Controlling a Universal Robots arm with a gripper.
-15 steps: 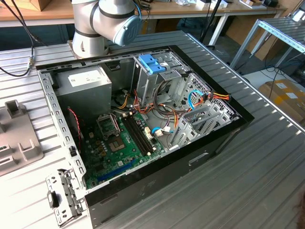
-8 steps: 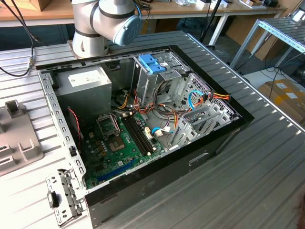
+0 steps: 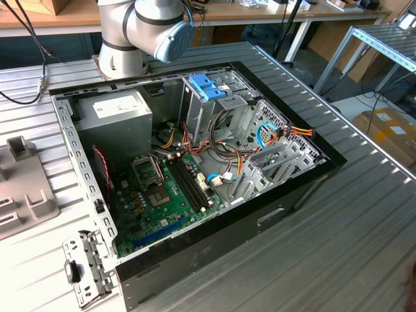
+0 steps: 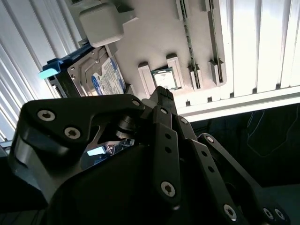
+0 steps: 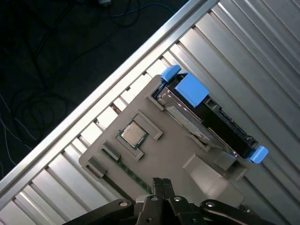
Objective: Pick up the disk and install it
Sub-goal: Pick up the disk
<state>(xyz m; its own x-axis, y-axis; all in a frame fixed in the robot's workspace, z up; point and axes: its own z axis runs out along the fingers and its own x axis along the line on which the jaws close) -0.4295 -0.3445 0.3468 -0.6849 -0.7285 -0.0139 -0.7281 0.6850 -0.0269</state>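
Note:
The disk (image 5: 208, 119) is a silver hard drive with blue side rails. It sits on edge in a slot of a grey fixture tray (image 5: 164, 150) on the ribbed metal table. Its white-and-blue label shows in the second wrist view (image 4: 104, 77). My gripper (image 5: 162, 183) hangs above the tray, apart from the disk and closer to a small square chip (image 5: 133, 134) seated in the tray. Its black fingers (image 4: 161, 96) are shut together with nothing between them.
An open computer case (image 3: 195, 169) lies on the table in the exterior view, with a green mainboard (image 3: 162, 195), a grey power supply (image 3: 114, 120) and a metal cage with a light-blue top (image 3: 208, 86). A part of the grey tray (image 3: 19, 188) lies at the exterior view's left. The table's edge (image 5: 117, 89) runs close beside the tray.

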